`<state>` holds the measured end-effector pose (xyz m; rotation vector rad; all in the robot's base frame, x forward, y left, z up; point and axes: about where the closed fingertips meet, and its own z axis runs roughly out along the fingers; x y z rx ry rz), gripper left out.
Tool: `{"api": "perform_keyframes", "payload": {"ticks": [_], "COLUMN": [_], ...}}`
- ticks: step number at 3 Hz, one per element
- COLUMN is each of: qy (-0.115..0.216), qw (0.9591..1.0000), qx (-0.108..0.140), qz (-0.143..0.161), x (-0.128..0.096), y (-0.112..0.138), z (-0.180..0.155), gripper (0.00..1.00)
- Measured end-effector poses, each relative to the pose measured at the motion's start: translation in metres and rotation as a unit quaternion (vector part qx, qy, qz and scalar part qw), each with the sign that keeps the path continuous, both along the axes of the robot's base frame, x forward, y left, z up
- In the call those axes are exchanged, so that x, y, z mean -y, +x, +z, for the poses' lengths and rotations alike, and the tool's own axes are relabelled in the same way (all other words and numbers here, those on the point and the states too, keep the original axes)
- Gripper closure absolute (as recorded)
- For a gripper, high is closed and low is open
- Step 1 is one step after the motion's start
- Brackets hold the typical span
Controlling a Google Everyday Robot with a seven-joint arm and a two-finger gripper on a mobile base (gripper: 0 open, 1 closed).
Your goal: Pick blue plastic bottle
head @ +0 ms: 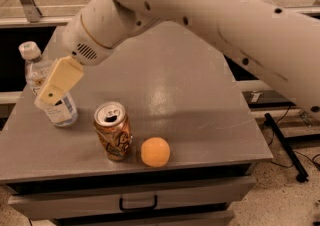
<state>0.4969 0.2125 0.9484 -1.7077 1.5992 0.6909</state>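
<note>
The blue plastic bottle (36,68) is clear with a white screw cap and stands upright at the left edge of the grey table (180,85). My gripper (50,95), cream-coloured at the end of a large white arm, hangs right in front of the bottle's middle and hides most of its label. I cannot tell whether it touches the bottle. The bottle's base (64,114) shows below the gripper.
An open orange-brown drink can (113,131) stands near the table's front edge, just right of the bottle. An orange ball-like fruit (155,151) lies beside the can. A drawer with a dark handle (137,203) is under the tabletop. The floor drops away on the right.
</note>
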Motion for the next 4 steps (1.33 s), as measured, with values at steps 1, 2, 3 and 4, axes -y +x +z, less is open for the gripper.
{"api": "perform_keyframes", "payload": {"ticks": [1, 2, 3, 4], "qy": [0.000, 0.000, -0.001, -0.001], "qw": [1.0000, 1.0000, 1.0000, 1.0000], "qx": [0.001, 0.002, 0.003, 0.004], "qz": [0.001, 0.003, 0.005, 0.006], "x": [-0.0013, -0.0028, -0.0042, -0.0057], "y": [-0.0012, -0.0030, -0.0048, -0.0065], "z": [0.0009, 0.0015, 0.0021, 0.0027], "gripper": [0.17, 0.41, 0.64, 0.87]}}
